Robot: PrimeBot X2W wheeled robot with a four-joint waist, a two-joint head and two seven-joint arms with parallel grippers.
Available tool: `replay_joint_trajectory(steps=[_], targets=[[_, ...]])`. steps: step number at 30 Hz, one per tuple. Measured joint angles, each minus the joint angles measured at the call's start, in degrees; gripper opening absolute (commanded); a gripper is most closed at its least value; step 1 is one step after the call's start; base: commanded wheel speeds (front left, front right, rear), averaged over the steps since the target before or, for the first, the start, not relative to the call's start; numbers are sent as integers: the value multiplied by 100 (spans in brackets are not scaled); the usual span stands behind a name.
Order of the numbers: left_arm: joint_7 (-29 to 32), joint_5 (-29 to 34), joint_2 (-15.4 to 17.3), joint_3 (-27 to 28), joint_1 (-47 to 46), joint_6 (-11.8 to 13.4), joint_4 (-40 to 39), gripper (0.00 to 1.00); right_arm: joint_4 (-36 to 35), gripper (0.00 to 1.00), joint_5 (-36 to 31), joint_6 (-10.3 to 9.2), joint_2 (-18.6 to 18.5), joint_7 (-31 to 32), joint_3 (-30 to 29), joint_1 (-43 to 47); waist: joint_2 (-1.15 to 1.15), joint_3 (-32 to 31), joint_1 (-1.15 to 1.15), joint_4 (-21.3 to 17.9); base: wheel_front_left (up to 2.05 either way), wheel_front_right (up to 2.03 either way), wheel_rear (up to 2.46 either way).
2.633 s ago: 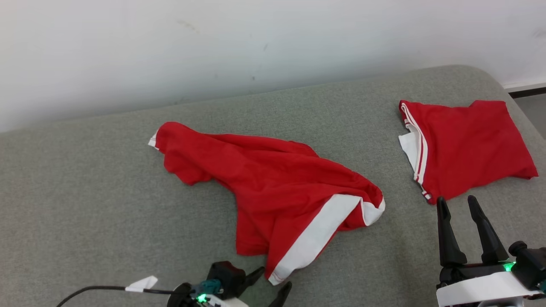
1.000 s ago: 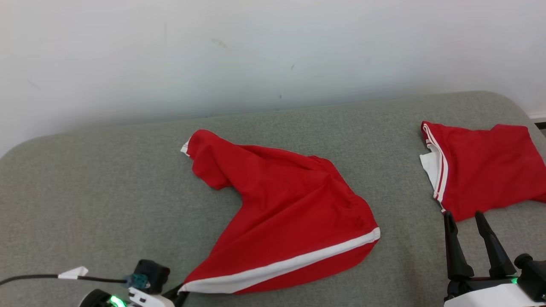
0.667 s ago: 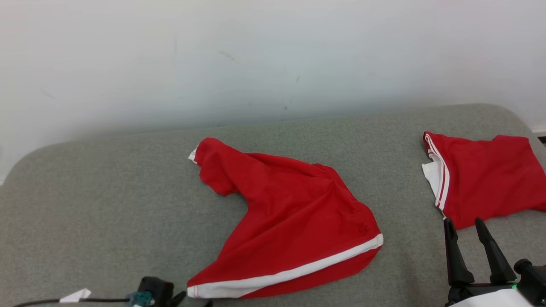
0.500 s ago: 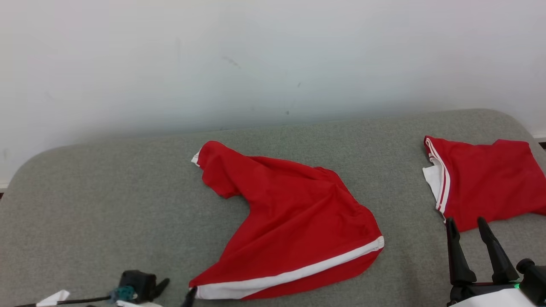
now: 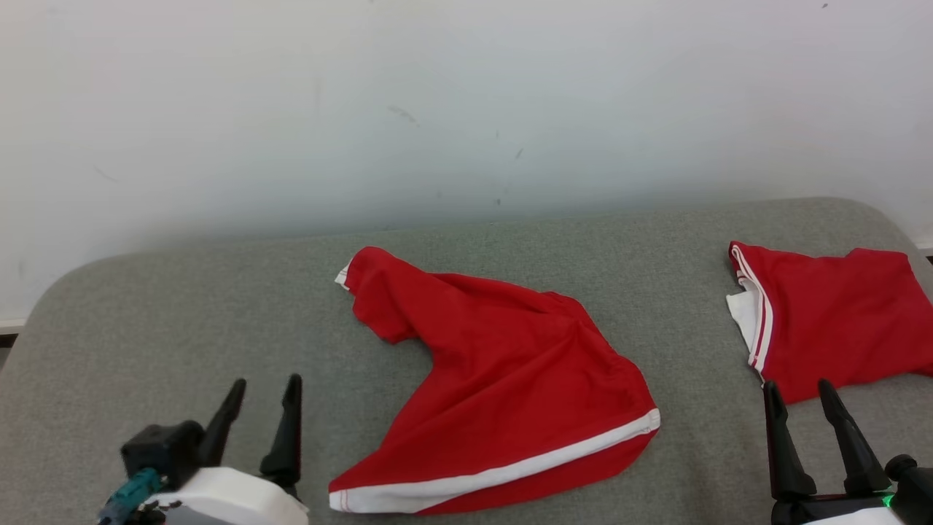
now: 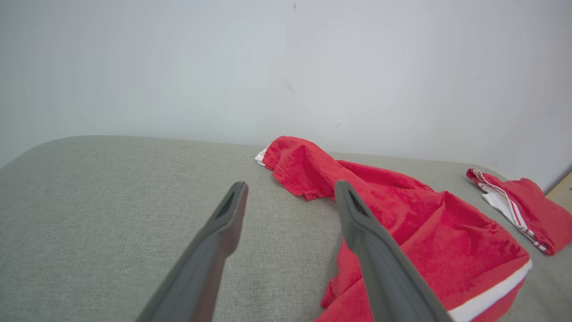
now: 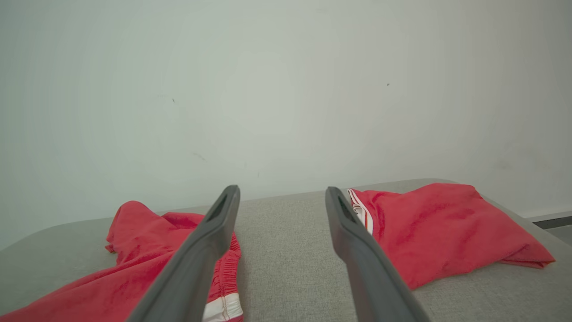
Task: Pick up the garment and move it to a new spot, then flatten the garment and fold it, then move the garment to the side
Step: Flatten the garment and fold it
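Red garment (image 5: 510, 394) lies crumpled mid grey woven pad (image 5: 182, 321), white stripe along near edge. Left pincer (image 5: 267, 380) open, empty, just left of it. Right pincer (image 5: 798, 385) open, empty, near folded red piece (image 5: 831, 328). Right wrist view adds gathered elastic waistband (image 7: 229, 264), unclear in head view.

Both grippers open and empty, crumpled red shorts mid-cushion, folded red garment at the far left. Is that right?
Not quite: the head view shows the folded red garment at the far right of the cushion, not the left. The rest holds: left gripper and right gripper are open and empty, crumpled red shorts in the middle.
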Motion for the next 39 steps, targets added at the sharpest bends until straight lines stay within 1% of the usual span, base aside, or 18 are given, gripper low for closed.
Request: replay_joint_trajectory(steps=[2,3,5,7,10,13,17,24,27,31,32,37,39], targets=[[-5,290,-224,487,153,13,-166,100,-25,100,-27,0,19,-11,44,16,0,11,0,-15,0,0,0],[-7,457,-342,684,270,-32,-226,100,-29,100,-26,0,33,-29,94,30,0,15,0,-25,0,0,0],[-12,754,-623,1061,529,-155,-304,100,-31,100,-26,0,58,-41,179,88,0,22,0,-36,0,0,0],[-12,1040,-850,1346,756,-339,-319,100,-27,100,-27,0,73,-48,231,120,0,23,0,-41,0,0,0],[-13,1486,-1183,1651,1048,-590,-320,100,-27,100,-63,0,68,-51,288,130,0,6,0,-50,0,0,0],[-13,1686,-1492,1819,1339,-879,-145,100,-15,100,-199,0,37,-57,277,158,0,-19,0,-58,0,0,0],[-13,1950,-1767,2064,1398,-1180,-32,100,-10,100,-242,0,41,-75,243,177,0,-32,0,-34,0,0,0],[-13,2232,-2029,2387,1367,-1656,196,100,22,100,-267,0,-27,-77,302,182,0,-3,0,6,0,0,0],[-13,2271,-2096,2440,1337,-1845,376,100,160,100,-324,0,-189,18,476,141,0,22,0,26,0,0,0],[-8,2242,-2143,2275,1255,-2148,667,100,341,100,-348,1,-433,242,805,-48,0,67,0,83,0,0,0],[36,2216,-2148,2235,1218,-2196,713,100,412,100,-325,1,-522,350,923,-112,0,78,0,106,0,0,0],[343,2192,-2116,2106,1126,-2278,783,100,815,100,-7,1,-922,773,1486,-437,0,143,0,240,0,0,0],[626,2160,-2087,2037,1093,-2301,781,100,977,100,127,1,-1045,838,1658,-631,0,193,0,291,0,0,0]])
